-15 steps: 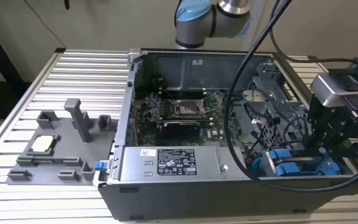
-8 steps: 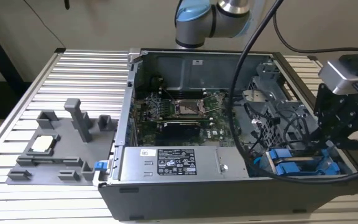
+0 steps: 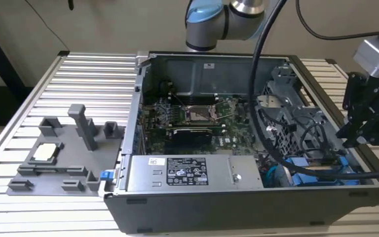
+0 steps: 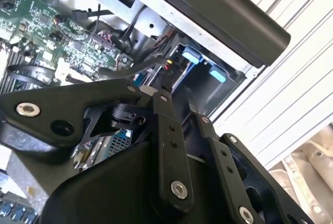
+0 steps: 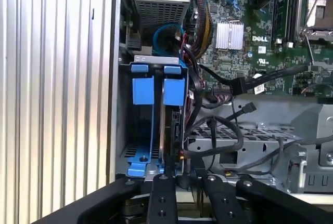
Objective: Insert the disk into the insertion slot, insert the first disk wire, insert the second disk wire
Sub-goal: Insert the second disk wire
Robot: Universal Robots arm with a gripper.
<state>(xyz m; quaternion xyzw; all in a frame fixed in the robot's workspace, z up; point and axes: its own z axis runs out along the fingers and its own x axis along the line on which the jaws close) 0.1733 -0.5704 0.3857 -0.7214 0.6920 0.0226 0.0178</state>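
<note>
Exterior view first: the gripper (image 3: 351,142) hangs over the four o'clock corner of the open computer case (image 3: 209,210). It points down at the insertion slot (image 3: 311,174), which lies at three o'clock from the power-supply box (image 3: 183,173). The arm's thick black hose (image 3: 255,89) drapes across the case from twelve o'clock toward four, and I judge it could drag on the metalwork if the wrist twists. Second wrist view: the fingers (image 4: 165,130) are drawn close together, their tips at a small connector (image 4: 167,68) with red and yellow leads, just beside the slot's blue tabs (image 4: 191,55). Whether they truly pinch that connector I cannot tell, and under a light hold the plug could slip or tilt as it is pressed home. First wrist view: the disk (image 5: 176,128) stands on edge inside the insertion slot (image 5: 136,130), under its blue carrier tab (image 5: 174,90) and apparently seated, with the gripper (image 5: 182,174) right at its exposed end. Loose black cables (image 5: 229,130) loop just beside the fingers, one ending in a free plug (image 5: 248,108). The main risk, as I read it, is the connector meeting the disk's port crooked and jamming or bending contacts. A hard push might also shift the disk in its slot, and a cable loop could snag a finger.
</note>
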